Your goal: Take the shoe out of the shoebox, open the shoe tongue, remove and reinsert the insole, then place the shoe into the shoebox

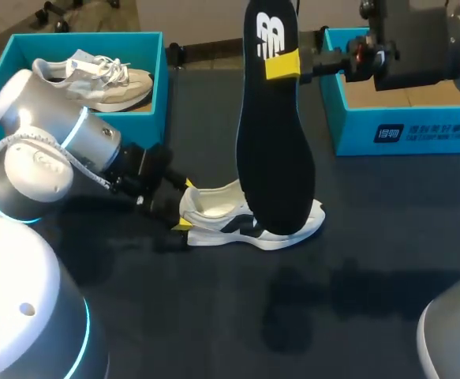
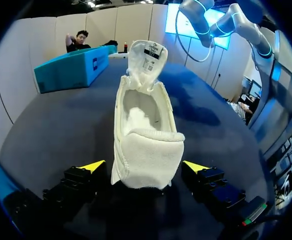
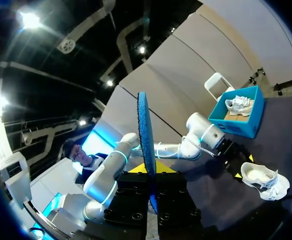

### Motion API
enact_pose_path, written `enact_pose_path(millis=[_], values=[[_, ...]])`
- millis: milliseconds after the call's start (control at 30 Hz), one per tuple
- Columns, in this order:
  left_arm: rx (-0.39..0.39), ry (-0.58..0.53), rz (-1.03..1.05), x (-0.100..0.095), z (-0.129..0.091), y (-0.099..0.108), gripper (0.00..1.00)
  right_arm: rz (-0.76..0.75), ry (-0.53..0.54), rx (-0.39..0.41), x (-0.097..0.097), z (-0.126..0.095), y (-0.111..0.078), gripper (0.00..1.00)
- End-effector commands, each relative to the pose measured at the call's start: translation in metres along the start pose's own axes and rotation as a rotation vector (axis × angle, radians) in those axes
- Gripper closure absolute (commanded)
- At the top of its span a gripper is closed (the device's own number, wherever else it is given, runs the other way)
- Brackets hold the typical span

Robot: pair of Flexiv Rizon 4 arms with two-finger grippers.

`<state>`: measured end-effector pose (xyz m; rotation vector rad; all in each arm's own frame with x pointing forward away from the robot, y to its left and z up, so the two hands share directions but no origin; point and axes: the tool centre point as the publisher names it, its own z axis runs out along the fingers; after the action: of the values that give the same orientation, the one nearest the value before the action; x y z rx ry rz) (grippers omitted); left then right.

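Right gripper point(image 1: 285, 65) clamped on insole point(image 1: 275, 150) near heel end; insole hangs upright over shoe point(image 1: 214, 207) on table point(image 1: 372, 237). Left gripper point(image 2: 144, 166) fingers apart, flanking shoe heel, seemingly not touching. Insole likely light, floppy: keep heel-end hold.

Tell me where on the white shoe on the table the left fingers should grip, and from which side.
Grip the heel, coming from behind along the length of the shoe. The shoe stands on its sole, heel toward the left gripper and fitting between its open fingers. This hold probably leaves the opening free for the insole in the right gripper.
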<state>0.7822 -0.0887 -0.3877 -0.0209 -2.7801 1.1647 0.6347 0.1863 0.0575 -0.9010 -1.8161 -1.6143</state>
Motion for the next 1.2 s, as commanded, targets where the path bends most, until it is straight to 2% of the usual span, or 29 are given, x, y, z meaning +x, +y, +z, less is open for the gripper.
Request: enact_pose_path(millis=[33,300,500,533,600,633,767,900,1200], values=[[-0.008,-0.001,-0.001,0.001,0.0,-0.001,0.0,0.001,-0.001,0.001,-0.001,0.004,0.001,1.0],[-0.023,-0.003,-0.001,0.0,0.0,-0.002,0.0,0.001,-0.001,0.001,-0.001,0.004,0.001,1.0],[-0.161,-0.017,-0.047,-0.002,-0.007,-0.009,0.0,0.001,-0.001,0.001,-0.001,0.004,0.001,1.0],[-0.209,-0.041,-0.065,-0.002,-0.009,-0.011,0.0,0.001,-0.001,0.001,-0.001,0.004,0.001,1.0],[-0.208,-0.034,-0.061,-0.001,-0.011,-0.013,0.0,0.001,-0.001,0.001,-0.001,0.004,0.001,1.0],[-0.246,-0.052,-0.067,-0.001,-0.013,-0.016,0.0,0.001,-0.001,0.001,-0.001,0.004,0.001,1.0],[-0.3,-0.072,-0.064,0.002,-0.018,-0.022,0.0,0.001,-0.001,0.001,-0.001,0.004,0.001,1.0],[-0.394,-0.121,-0.09,0.004,-0.02,-0.029,0.0,0.001,-0.001,0.001,-0.001,0.004,0.001,1.0],[-0.569,-0.143,-0.081,0.009,-0.028,-0.042,0.0,0.001,-0.001,0.001,-0.001,0.004,0.001,1.0]])
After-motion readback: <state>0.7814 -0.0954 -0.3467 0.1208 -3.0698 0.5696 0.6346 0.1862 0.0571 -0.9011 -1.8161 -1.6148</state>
